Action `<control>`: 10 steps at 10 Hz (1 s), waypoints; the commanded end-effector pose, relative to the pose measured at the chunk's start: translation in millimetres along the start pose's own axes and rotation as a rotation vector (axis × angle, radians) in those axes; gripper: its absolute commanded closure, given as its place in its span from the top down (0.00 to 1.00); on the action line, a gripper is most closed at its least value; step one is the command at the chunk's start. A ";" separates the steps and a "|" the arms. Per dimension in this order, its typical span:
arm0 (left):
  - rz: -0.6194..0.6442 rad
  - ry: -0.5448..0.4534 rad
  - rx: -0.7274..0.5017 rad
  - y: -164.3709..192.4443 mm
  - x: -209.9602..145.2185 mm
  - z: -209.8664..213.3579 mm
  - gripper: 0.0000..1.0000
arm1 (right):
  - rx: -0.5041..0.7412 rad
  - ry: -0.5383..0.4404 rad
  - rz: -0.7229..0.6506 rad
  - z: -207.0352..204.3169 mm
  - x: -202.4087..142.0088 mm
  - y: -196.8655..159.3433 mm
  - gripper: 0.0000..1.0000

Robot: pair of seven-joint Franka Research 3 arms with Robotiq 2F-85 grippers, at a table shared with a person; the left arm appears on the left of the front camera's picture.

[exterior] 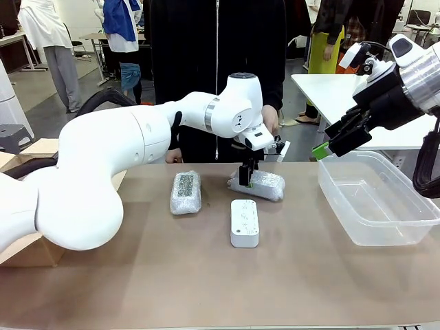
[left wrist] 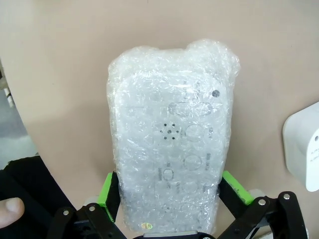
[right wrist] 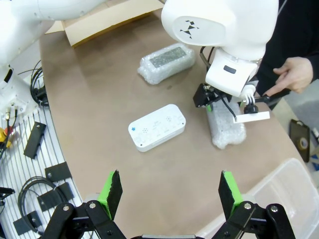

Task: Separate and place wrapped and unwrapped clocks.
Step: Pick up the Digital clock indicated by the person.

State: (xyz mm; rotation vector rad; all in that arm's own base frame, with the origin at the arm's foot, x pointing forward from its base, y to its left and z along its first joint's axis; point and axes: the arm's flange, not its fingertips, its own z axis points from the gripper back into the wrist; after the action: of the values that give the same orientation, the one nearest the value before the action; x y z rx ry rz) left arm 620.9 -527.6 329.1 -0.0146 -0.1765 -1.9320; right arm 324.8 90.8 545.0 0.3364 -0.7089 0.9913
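The left claw is down over the wrapped clock at the table's far middle. Its jaws stand wide, and the green pads flank one end of the bundle. I can't tell whether they touch the wrap.

To my eye the grab comes next. The wrap is puffy and slick, so the jaws should close squarely across the narrow width and squeeze until the hard body inside is felt. A straight lift would keep the bundle from swinging.

The bare white clock lies just beside it at 7 o'clock, close enough to get nudged. The second wrapped clock, showing a dark speckled patch, lies at 9 o'clock. A clear plastic tub sits at 3 o'clock and a cardboard box at 9 o'clock, off the edge. The right claw hangs wide above the tub's far left corner and may crowd a drop there. The person's hand is near the left wrist.
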 end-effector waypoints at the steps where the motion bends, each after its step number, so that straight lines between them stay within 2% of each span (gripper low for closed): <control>1: -0.023 0.009 -0.005 43.2 8.0 -3.1 1.00 | 0.021 -0.012 -0.004 -2.1 -1.2 -1.3 1.00; 5: 0.043 -0.007 -0.073 43.9 7.8 -2.3 1.00 | 0.021 -0.012 -0.004 -2.1 -1.2 -1.3 1.00; 8: 0.040 -0.016 -0.104 42.8 8.7 -0.7 1.00 | 0.021 -0.012 -0.004 -2.1 -1.2 -1.3 1.00; 9: 0.043 -0.013 -0.108 42.4 9.7 -1.1 0.81 | 0.021 -0.012 -0.004 -2.1 -1.2 -1.3 1.00; 10: 0.044 -0.017 -0.104 42.6 8.9 0.0 0.81 | 0.021 -0.012 -0.004 -2.1 -1.2 -1.3 1.00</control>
State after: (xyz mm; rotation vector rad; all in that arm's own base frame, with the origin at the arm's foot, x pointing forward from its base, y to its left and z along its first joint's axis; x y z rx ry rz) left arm 620.8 -519.8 328.7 -0.0776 -0.1295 -1.9049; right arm 324.8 90.8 545.0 0.3364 -0.7089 0.9913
